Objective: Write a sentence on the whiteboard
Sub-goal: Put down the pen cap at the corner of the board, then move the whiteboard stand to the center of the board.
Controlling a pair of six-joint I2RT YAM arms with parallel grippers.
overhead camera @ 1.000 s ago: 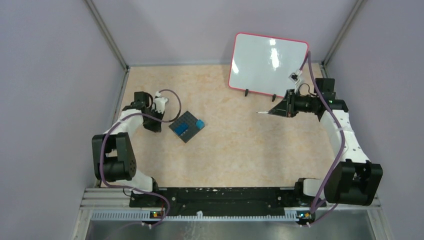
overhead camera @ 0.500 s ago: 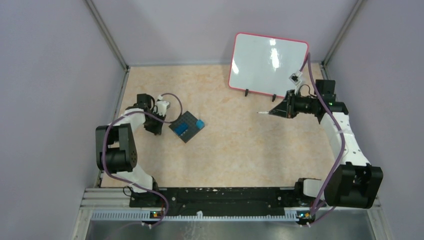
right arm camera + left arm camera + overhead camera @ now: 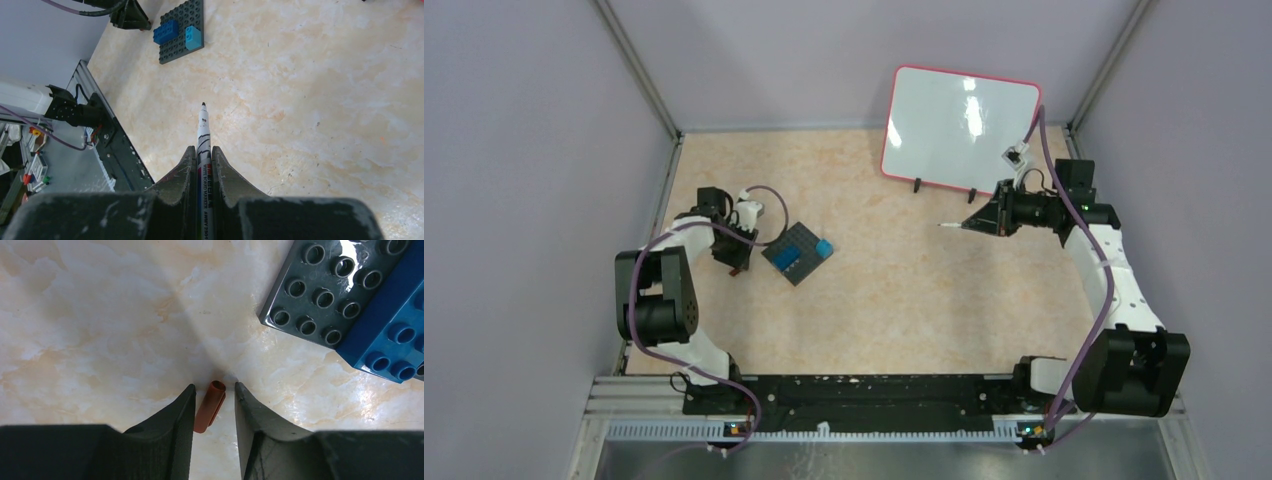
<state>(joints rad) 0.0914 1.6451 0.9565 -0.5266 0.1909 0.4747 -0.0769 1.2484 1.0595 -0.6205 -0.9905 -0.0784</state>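
Note:
The whiteboard (image 3: 959, 128) leans upright at the back right on two black feet; its face is blank and no sentence is in view. My right gripper (image 3: 974, 222) (image 3: 202, 149) hovers in front of it, shut on an uncapped white marker (image 3: 954, 225) (image 3: 203, 127) whose dark tip points left. My left gripper (image 3: 732, 258) (image 3: 214, 386) is down at the table on the left, open. A red-brown marker cap (image 3: 210, 406) lies on the table between its fingers, close against the left finger (image 3: 175, 415) and apart from the right one.
A dark grey studded plate (image 3: 796, 252) (image 3: 315, 285) (image 3: 181, 31) carrying blue bricks (image 3: 395, 335) lies just right of the left gripper. Purple walls and metal posts enclose the table. The arm bases and a black rail run along the near edge.
The left arm moved down slightly and its jaws have spread, letting go of the red-brown cap. The right arm and marker have not moved.

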